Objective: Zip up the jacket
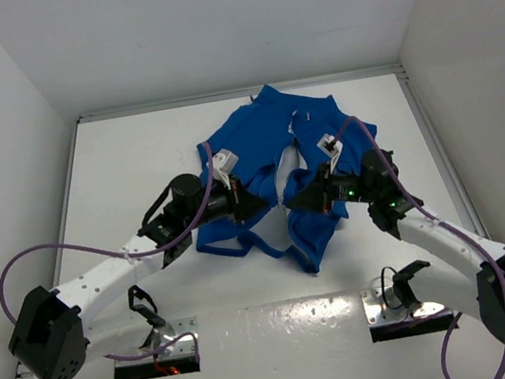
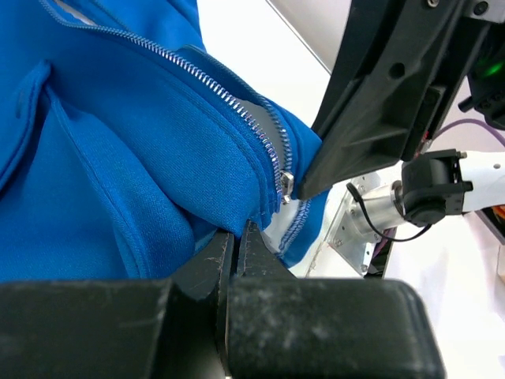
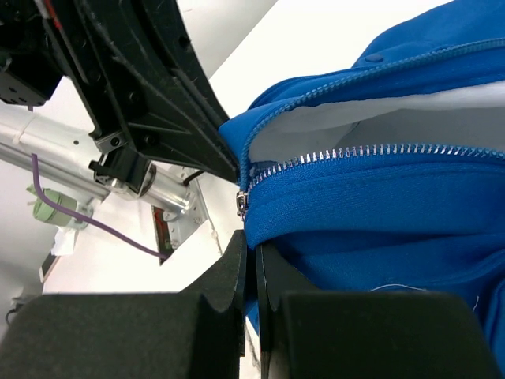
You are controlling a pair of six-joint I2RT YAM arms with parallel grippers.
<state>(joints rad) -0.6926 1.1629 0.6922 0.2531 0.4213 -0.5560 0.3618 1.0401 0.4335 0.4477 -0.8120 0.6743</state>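
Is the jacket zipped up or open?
Open: the zipper slider sits low, the jacket gaping above it, white lining showing.

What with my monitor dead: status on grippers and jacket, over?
Left gripper shut on jacket hem. Right gripper shut on hem opposite. Zipper slider at bottom, teeth open above. Nothing obstructing.

The jacket (image 1: 245,144) is bright blue and lies crumpled near the middle of the white table (image 1: 131,151), a little toward the far side. Its front is open for most of its length, and the white lining (image 3: 355,126) shows between the two edges. The silver zipper (image 2: 205,79) is joined only at the near bottom end, where the small metal slider (image 3: 242,203) sits. The fabric there is bunched into folds.
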